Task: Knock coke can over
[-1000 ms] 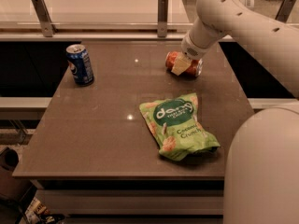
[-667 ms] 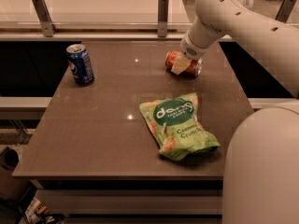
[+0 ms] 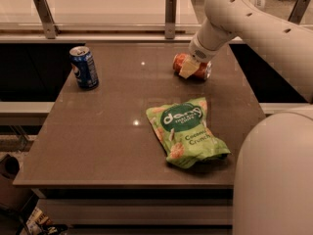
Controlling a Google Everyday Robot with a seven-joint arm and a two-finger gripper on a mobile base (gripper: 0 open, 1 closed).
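The orange-red coke can [image 3: 182, 62] lies on its side at the far right of the brown table [image 3: 117, 131], silver end pointing right. My gripper [image 3: 191, 66] reaches down from the white arm at the upper right and sits right at the can, covering its middle. One pale finger [image 3: 188, 69] shows against the can.
A blue soda can [image 3: 84, 67] stands upright at the far left of the table. A green snack bag [image 3: 186, 131] lies flat in the near middle-right. A rail with metal posts [image 3: 170, 10] runs behind the table. My robot body [image 3: 274, 180] fills the lower right.
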